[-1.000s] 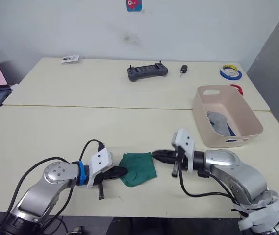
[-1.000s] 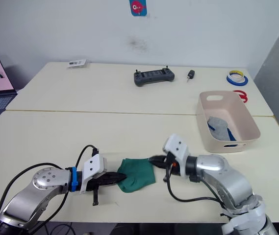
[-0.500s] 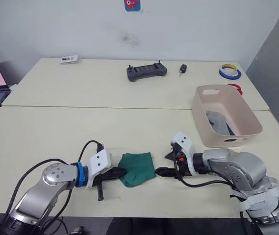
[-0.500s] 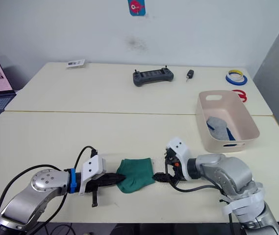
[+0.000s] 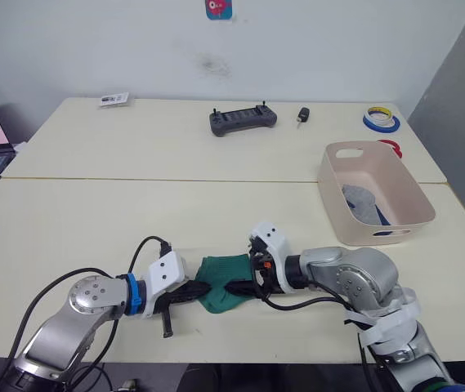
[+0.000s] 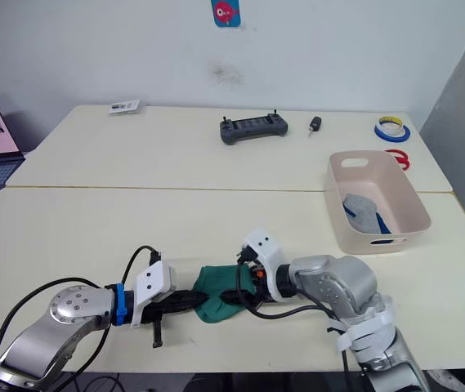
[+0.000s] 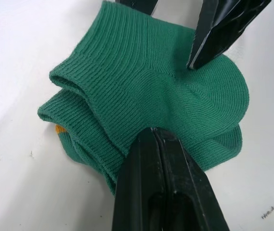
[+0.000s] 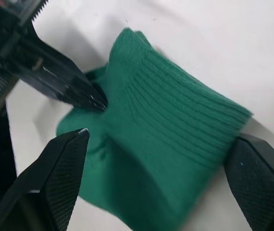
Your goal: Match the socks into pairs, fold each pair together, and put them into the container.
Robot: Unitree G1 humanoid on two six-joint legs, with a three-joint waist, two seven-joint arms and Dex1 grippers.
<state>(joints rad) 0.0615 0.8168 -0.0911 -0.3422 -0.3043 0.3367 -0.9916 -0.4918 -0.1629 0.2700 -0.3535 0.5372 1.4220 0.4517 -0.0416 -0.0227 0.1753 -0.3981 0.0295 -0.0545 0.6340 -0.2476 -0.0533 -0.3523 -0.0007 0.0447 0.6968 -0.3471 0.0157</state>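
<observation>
At lower centre of the bench (image 5: 93, 212), the left pincer (image 7: 152, 144) grips the folded green socks (image 7: 146, 96); the right pincer (image 8: 141, 163) straddles them, spread wide, their yellow stripe mostly hidden.

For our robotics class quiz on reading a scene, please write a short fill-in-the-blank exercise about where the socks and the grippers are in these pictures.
1. The left gripper is shut on the ____ socks.
2. The right gripper has its fingers ____ on either side of those socks.
3. A grey sock lies inside the pale pink ____.
4. The black controller lies on the ____ table.

Missing words: green; open; container; far
</observation>
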